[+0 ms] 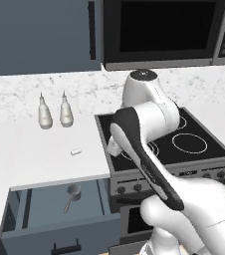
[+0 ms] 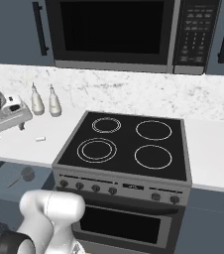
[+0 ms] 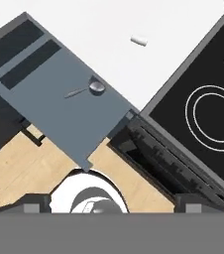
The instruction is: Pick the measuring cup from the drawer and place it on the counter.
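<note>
The drawer (image 1: 42, 211) stands pulled open below the counter (image 1: 40, 159), left of the stove. The measuring cup (image 1: 73, 191) lies inside it near the right back corner, with its thin handle pointing toward the drawer front. In the hand view the measuring cup (image 3: 96, 87) is small and far off on the drawer (image 3: 49, 116) floor. My gripper (image 3: 112, 202) is open and holds nothing. It hangs high above the drawer's right end, well clear of the cup. From the right base view my gripper (image 2: 10, 130) shows at the left edge over the counter (image 2: 20, 146), and the measuring cup (image 2: 27, 173) lies below it.
Two shaker bottles (image 1: 45, 113) stand at the back of the counter, and a tiny white block (image 1: 75, 151) lies near its front edge. The black stovetop (image 2: 129, 144) with its oven sits right of the drawer. A microwave (image 2: 114, 30) hangs above. Wooden floor (image 3: 20, 168) shows below the drawer.
</note>
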